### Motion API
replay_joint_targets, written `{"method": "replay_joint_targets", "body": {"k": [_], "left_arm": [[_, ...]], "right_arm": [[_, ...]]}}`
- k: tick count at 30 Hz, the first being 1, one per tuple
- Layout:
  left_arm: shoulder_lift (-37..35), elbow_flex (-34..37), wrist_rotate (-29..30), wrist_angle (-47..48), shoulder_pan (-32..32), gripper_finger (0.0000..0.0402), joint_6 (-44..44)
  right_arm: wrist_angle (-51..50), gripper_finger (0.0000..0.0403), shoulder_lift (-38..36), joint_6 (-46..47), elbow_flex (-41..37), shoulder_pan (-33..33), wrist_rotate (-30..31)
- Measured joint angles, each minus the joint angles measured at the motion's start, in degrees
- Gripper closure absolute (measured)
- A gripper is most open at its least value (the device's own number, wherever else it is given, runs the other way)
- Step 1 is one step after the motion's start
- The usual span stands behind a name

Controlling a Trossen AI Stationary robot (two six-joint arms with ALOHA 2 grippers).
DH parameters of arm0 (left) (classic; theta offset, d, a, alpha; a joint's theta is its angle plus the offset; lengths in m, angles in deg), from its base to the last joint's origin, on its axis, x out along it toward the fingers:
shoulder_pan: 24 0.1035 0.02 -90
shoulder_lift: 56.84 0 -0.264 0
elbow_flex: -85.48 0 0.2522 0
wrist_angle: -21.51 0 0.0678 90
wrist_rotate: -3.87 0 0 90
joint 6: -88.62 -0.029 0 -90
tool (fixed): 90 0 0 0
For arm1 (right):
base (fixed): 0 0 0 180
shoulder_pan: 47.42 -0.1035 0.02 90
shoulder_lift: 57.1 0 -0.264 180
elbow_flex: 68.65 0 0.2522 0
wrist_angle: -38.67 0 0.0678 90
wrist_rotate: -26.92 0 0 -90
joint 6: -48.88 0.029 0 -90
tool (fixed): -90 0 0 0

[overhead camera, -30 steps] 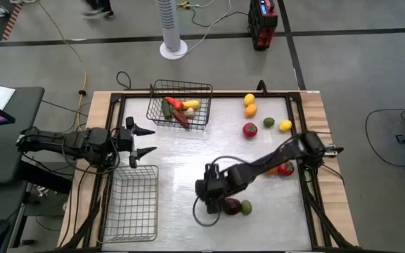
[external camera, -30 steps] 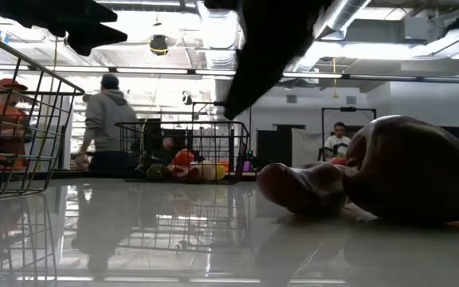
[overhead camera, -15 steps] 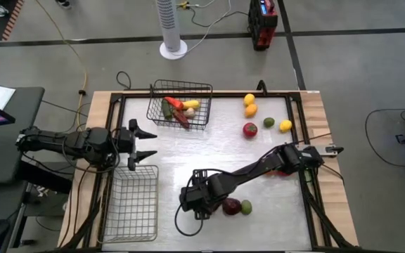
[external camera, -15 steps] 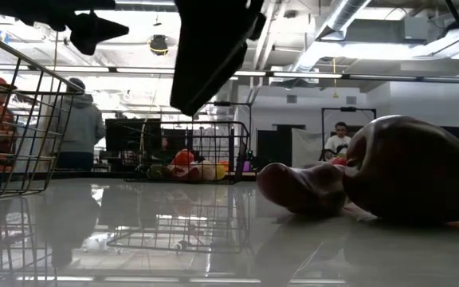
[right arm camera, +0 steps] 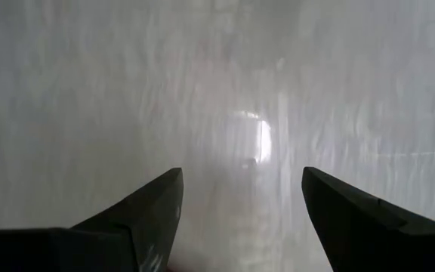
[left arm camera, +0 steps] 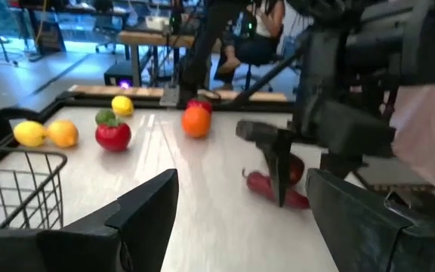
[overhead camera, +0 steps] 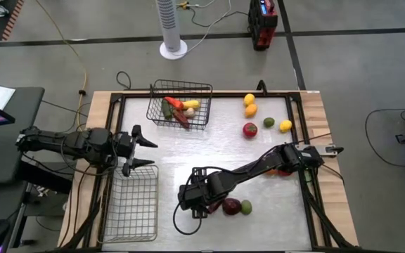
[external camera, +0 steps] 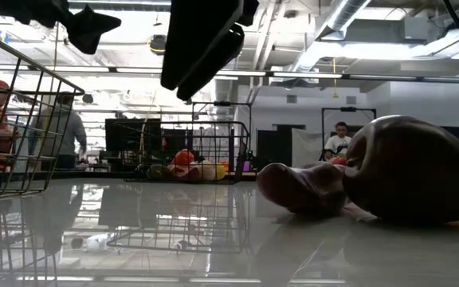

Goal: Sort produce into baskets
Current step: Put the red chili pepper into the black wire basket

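Since the earlier high frame, the right gripper [overhead camera: 186, 204] has slid from mid-table toward the near basket [overhead camera: 131, 204]; its fingers stand apart, holding nothing. From above, the eggplant [overhead camera: 230, 206] and a lime [overhead camera: 245, 206] lie just beside it near the front edge. The far basket [overhead camera: 181, 104] holds red, green and yellow produce. The left gripper [overhead camera: 140, 152] waits open at the left edge.

Low view: the dark glossy eggplant [external camera: 409, 171] looms large.

Right wrist view: bare table [right arm camera: 225, 106] between spread fingers [right arm camera: 138, 219].

No writing is readable.

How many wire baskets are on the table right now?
2. One basket sits at the table's far edge holding produce; the other basket sits empty at the near left corner, beside the left arm.
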Motion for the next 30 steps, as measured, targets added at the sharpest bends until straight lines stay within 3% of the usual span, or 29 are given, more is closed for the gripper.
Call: {"method": "replay_joint_targets", "body": {"k": [6,19,30], "left_arm": [[0.0,0.0,2.2,2.8,0.0,0.0123,-3.8],[0.0,0.0,5.2,-1.2,0.0,0.0123,-3.9],[0.0,0.0,6.6,1.5,0.0,0.0123,-3.3]], "right_arm": [[-3.3,0.0103,0.0,-0.9,0.0,-1.2,-2.5],[-8.5,0.0103,0.0,-15.2,-2.8,-5.1,-7.4],[-8.2,0.0103,0.1,-16.7,-7.0,-4.5,-8.1]]}}
